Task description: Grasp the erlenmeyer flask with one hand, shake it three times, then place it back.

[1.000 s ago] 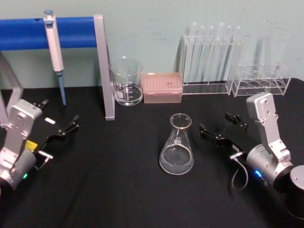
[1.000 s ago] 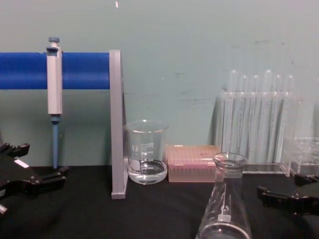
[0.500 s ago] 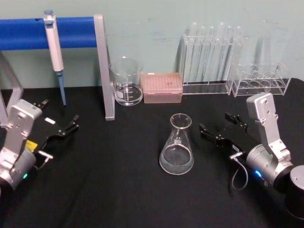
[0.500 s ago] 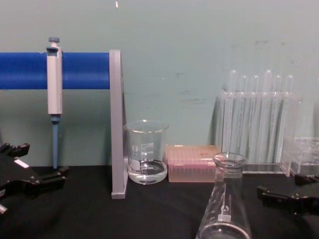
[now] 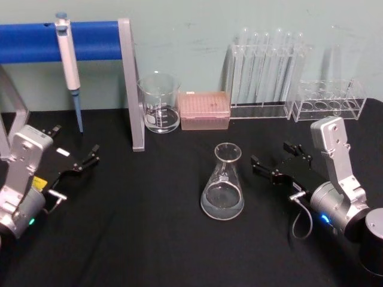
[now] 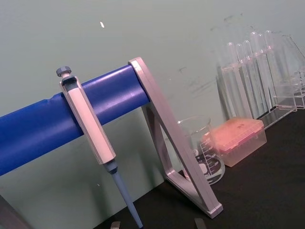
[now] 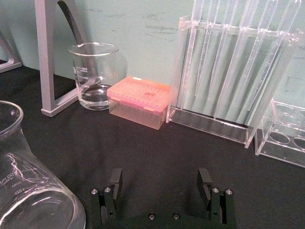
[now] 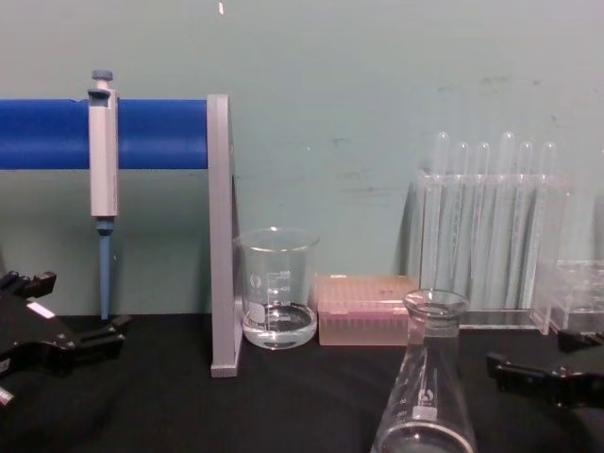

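Observation:
The erlenmeyer flask (image 5: 222, 184), clear glass with a wide base and narrow neck, stands upright on the black table (image 5: 149, 239) near the middle. It also rises at the lower right of the chest view as the flask (image 8: 425, 396). My right gripper (image 5: 272, 155) hovers open just right of the flask, a small gap away, with nothing between its fingers. In the right wrist view the right gripper (image 7: 160, 180) is spread wide, with the flask (image 7: 28, 191) off to one side. My left gripper (image 5: 75, 143) rests open at the far left, well away from the flask.
Along the back wall stand a blue bar stand (image 5: 90, 39) holding a pipette (image 5: 69, 66), a glass beaker (image 5: 159, 103), a pink tip box (image 5: 204, 110), a rack of test tubes (image 5: 263, 72) and a low clear rack (image 5: 328, 100).

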You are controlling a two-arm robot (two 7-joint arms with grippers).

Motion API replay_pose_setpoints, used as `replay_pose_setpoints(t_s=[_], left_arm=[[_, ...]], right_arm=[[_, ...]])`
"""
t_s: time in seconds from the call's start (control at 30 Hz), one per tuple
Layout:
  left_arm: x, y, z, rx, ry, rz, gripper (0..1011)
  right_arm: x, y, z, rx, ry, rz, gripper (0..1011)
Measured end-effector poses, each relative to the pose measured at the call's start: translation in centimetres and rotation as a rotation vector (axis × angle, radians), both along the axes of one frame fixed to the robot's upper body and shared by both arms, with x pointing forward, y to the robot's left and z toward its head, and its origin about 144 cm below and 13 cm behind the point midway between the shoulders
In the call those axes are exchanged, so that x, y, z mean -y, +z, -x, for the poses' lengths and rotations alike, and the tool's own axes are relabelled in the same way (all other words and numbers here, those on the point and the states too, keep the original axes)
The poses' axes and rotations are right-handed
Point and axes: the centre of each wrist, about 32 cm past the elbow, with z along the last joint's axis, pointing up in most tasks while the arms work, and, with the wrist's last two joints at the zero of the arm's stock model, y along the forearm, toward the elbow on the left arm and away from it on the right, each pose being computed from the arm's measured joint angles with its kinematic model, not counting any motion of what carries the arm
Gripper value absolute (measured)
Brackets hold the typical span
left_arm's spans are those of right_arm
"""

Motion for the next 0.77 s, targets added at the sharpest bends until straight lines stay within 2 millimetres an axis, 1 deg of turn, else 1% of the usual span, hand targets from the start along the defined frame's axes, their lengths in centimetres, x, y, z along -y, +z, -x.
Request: replay_pose_setpoints(t_s=[0.77], left_arm=[[0.00, 0.00, 0.00, 0.000, 0.000, 0.000, 1001]], right_arm=[[0.00, 0.00, 0.00, 0.000, 0.000, 0.000, 1003]])
